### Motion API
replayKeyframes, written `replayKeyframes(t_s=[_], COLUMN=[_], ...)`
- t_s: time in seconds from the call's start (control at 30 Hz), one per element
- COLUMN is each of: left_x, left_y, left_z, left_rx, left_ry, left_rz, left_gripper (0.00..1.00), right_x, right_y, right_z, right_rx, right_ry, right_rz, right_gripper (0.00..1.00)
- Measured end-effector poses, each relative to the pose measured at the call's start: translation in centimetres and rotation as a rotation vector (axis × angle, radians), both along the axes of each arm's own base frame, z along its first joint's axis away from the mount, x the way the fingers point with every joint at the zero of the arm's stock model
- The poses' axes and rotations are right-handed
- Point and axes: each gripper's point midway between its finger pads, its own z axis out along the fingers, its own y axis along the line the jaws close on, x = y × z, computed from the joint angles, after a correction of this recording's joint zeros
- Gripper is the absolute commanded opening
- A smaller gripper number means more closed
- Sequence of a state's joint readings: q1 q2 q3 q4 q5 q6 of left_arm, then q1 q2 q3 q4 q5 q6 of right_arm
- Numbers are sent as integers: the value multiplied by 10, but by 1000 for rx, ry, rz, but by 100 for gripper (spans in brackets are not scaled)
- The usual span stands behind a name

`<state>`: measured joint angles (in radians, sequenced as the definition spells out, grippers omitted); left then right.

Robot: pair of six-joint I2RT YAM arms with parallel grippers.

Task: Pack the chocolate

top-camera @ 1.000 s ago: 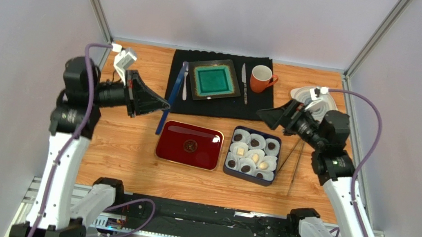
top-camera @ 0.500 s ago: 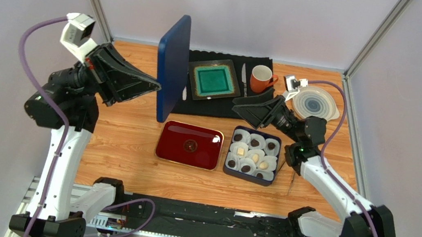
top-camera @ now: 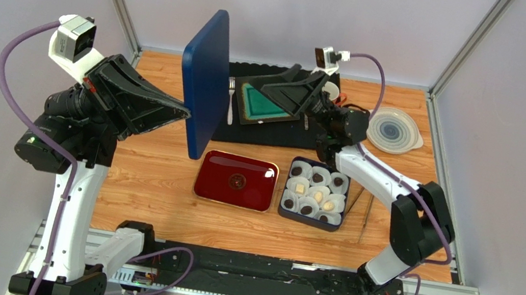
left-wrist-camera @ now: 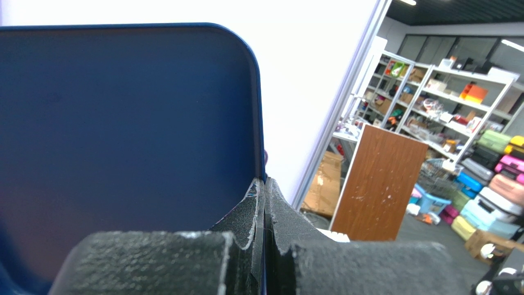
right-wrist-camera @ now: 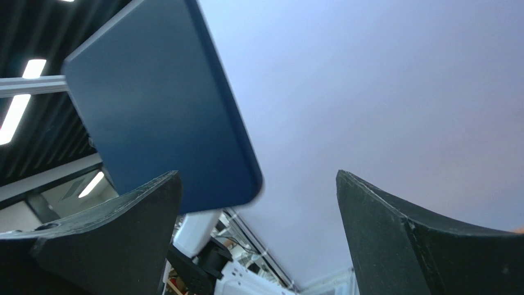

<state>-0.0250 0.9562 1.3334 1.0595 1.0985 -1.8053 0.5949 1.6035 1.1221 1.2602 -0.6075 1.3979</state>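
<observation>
- Above the left half of the table, my left gripper (top-camera: 187, 115) is clenched on one edge of the lid (top-camera: 206, 82). The lid stands upright in the air with its broad face toward the right edge.
- Over the middle of the far edge, my right gripper (top-camera: 271, 85) hangs spread wide with nothing between its fingers. It is aimed at the lid from near by and is not touching it.
- Below, toward the near edge and right of centre, the box (top-camera: 309, 223) lies uncovered. The chocolate (top-camera: 321, 177) sits inside it in paper cups, dark rounds with a few pale pieces.
- A red tray (top-camera: 220, 172) lies just left of the box. I cannot make out the dark mark at its centre.
- By my reading, the filling is done. What is left is to turn the lid flat, bring it over the box and seat it.
</observation>
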Motion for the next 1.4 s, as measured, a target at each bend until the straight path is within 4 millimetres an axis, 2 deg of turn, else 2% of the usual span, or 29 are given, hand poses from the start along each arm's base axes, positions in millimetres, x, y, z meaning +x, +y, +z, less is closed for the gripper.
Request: replayKeyframes(t_s=[0.07,0.17,0.27,0.4,0.47,0.57,0.77,1.07,1.2,1.4], left_x=[3,5,5,3,2,3,7,10,10,9], left_y=[0,0,0,0,1,0,0,0,0,0], left_z=[-2,-2,-2,-2,-1,-2,-8,-10,-10,-10], left_rx=[-1,-4,-7,-11,-11,-11,-10,-10,-11,-10], left_ry=[19,29,29,22,18,17,32,40,34,32], left_rz=[-3,-6,-9,-14,-15,-16,-18,-18,-18,-17], left_gripper=[0,0,0,0,0,0,0,0,0,0], right_x=[0,9,26,52,54,60,43,36,27,10], right_y=[5,14,31,66,76,91,87,66,57,58], right_z=[23,40,33,17,14,26,54,63,75,88], right_rx=[56,119,143,158,163,209,262,270,282,303], right_ry=[-32,-27,35,114,129,133,105,145,129,98], right_rz=[18,42,63,115,142,195,257,235,237,270], right_gripper=[98,97,97,96,95,95,93,92,92,90])
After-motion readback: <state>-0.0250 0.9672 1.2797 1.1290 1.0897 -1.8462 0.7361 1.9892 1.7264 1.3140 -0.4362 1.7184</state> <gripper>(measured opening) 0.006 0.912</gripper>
